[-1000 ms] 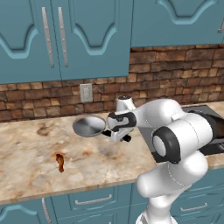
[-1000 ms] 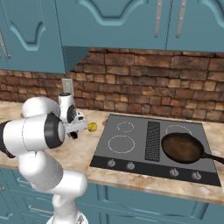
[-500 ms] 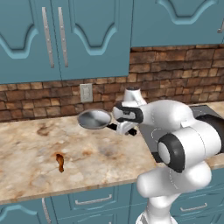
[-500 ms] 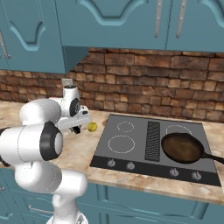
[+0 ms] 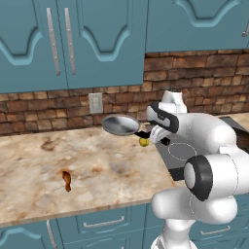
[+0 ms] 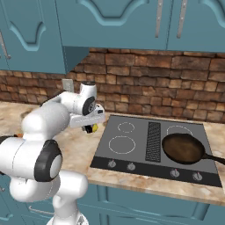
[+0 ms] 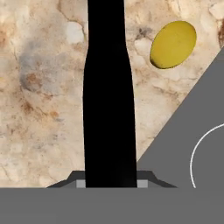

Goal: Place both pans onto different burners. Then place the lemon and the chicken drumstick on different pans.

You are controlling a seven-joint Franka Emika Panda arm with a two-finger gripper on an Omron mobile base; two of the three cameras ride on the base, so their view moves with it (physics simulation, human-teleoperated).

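The shiny silver pan (image 5: 120, 125) hangs in the air above the counter, just left of the cooktop (image 5: 181, 151). My gripper (image 5: 149, 134) is shut on its black handle (image 7: 108, 96), which runs up the middle of the hand view between my fingertips (image 7: 142, 182). The lemon (image 5: 144, 142) lies on the counter under the handle, close to the cooktop's left edge (image 7: 188, 144). The dark brown pan (image 6: 182, 148) sits on the front right burner. The chicken drumstick (image 5: 66, 180) lies on the counter far to the left.
Two white burner circles (image 6: 121, 144) (image 6: 126, 127) on the cooktop's left half are bare, and a black vent strip (image 6: 153, 135) runs down its centre. A brick wall with an outlet (image 5: 96, 103) backs the counter. Blue cabinets hang overhead.
My arm has carried the silver pan to the right and slightly up, from over the middle of the counter to beside the cooktop. The lemon, drumstick and brown pan have stayed put.
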